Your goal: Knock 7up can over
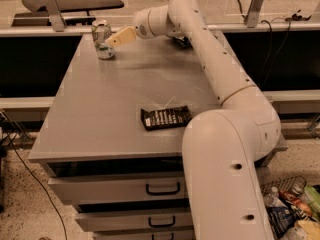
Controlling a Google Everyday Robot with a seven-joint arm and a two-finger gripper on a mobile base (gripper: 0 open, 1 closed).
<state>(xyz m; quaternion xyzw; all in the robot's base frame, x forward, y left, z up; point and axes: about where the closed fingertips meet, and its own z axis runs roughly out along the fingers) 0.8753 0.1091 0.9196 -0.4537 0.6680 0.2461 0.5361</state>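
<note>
Nearest, the robot's bulky white arm (pixel 225 174) fills the lower right of the view, w/ a heap of bottles and wrappers (pixel 292 209) on the speckled floor beside it. Left of that, the grey cabinet's front shows stacked drawers (pixel 110 189) w/ dark handles, under the flat grey tabletop (pixel 100 124). On the top, towards the front edge and just left of the arm's big link, lies a flat dark snack packet (pixel 165 117), pale print facing up, approx. parallel to the front edge. From there the arm runs up and back over the table's right side, bends near the far edge, then turns left across the back of the top. A dark object (pixel 181 41) sits half hidden behind that bend; what it is can't be made out. At the arm's end the tan gripper (pixel 111 40) points left and slightly down, low over the far-left part of the table. Its tip meets the right flank of the 7up can (pixel 101 36) at about mid-height. Real contact or just overlap from this angle: can't tell. Whether the gripper is open or shut can't be told either. The can stands on its base near the far-left corner, approx. upright, silver top showing, well apart from the packet. Beyond the table, a pale rail (pixel 50 31) and a dark bench (pixel 70 0) run across the background.
</note>
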